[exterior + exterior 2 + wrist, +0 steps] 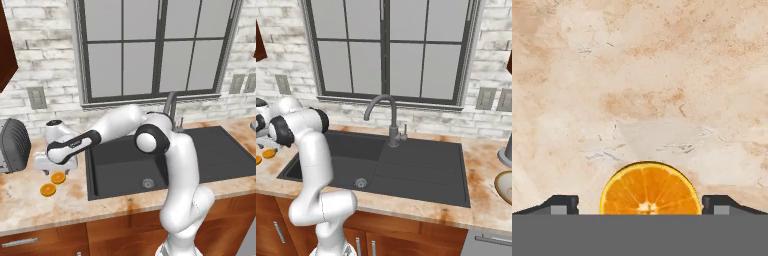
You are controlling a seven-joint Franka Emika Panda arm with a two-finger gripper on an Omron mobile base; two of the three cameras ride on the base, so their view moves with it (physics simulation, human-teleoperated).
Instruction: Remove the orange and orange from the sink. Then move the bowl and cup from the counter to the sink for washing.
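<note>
Two orange halves lie cut side up on the beige counter [30,200] left of the black sink [125,167]. One orange [58,177] sits right under my gripper [59,169]; the other orange [48,189] is just in front of it. In the hand view that orange [650,190] lies flat on the stone between my fingertips [562,204], with a gap on each side. The gripper [641,205] is open and holds nothing. The basin [351,160] holds only its drain. The bowl [504,186] shows at the far right counter edge. The cup is out of view.
A dark toaster [12,145] stands at the far left of the counter. The curved faucet [387,107] rises behind the sink, below the window. A grey object [504,152] stands behind the bowl. My arm stretches over the sink's left edge.
</note>
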